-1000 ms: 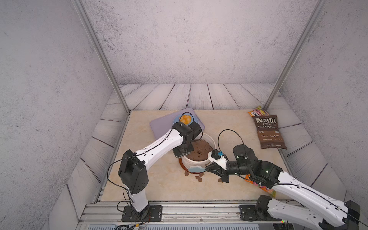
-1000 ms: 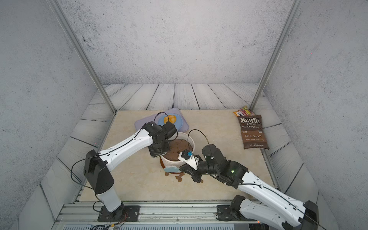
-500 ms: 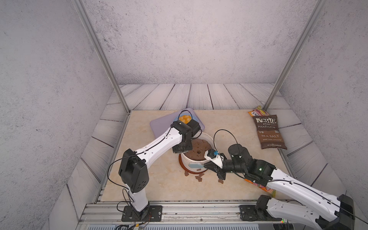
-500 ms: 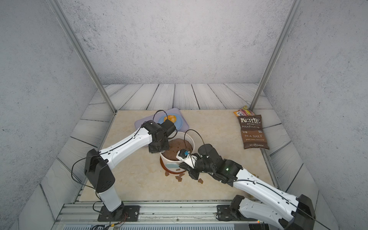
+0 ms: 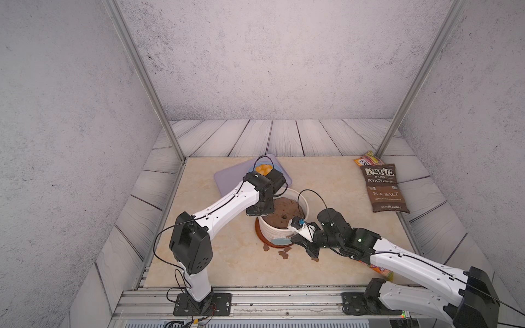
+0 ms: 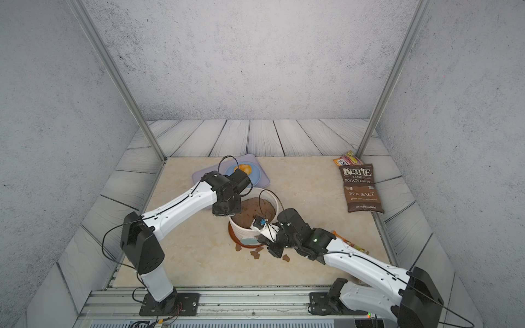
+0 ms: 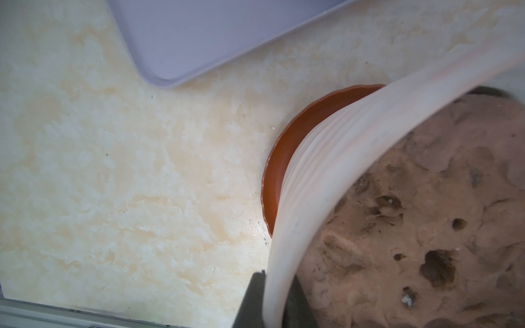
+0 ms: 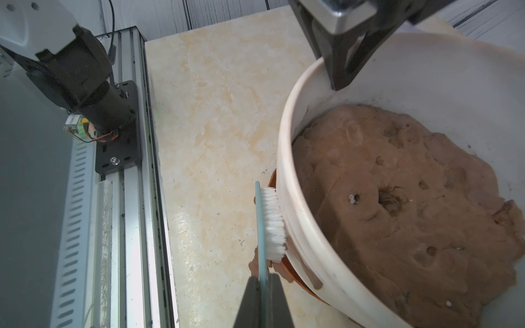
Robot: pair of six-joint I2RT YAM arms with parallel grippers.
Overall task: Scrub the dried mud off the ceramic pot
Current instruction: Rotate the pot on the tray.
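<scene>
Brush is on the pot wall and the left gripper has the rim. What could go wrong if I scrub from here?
1. The left gripper pinches only the rim of the ceramic pot; sideways brush pressure may tip it on the saucer and spill soil.
2. The right gripper holds the brush by its thin handle; it may twist.
3. A dried mud patch sits low, near the saucer, likely hard to reach.

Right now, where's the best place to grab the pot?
By its thick rim, from above: one finger inside, one outside, like the left gripper does. The pot looks too wide to pinch across, and the soil sits below the rim, leaving room.
</scene>
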